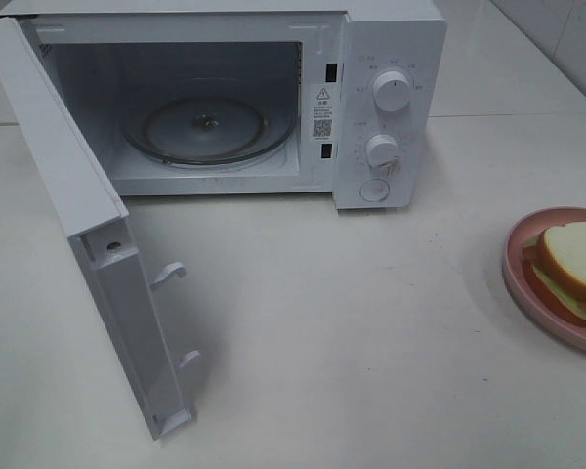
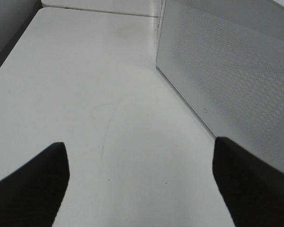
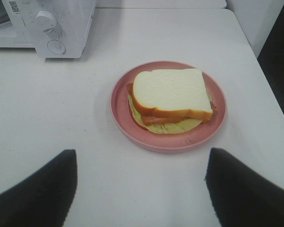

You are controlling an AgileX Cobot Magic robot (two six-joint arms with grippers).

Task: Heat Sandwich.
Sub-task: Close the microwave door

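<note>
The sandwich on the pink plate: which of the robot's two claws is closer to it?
Right. The right claw hangs open just short of the sandwich on its pink plate. The left claw, also open, is over bare table beside the microwave door, with no sandwich in its view.

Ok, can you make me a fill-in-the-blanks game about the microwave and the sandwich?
1. The microwave door is swung ____.
2. The sandwich sits on a ____ plate.
3. The glass turntable inside the microwave has ____ on it.
4. The right gripper hangs over the table with its jaws ____.

Missing words: open; pink; nothing; open
</note>
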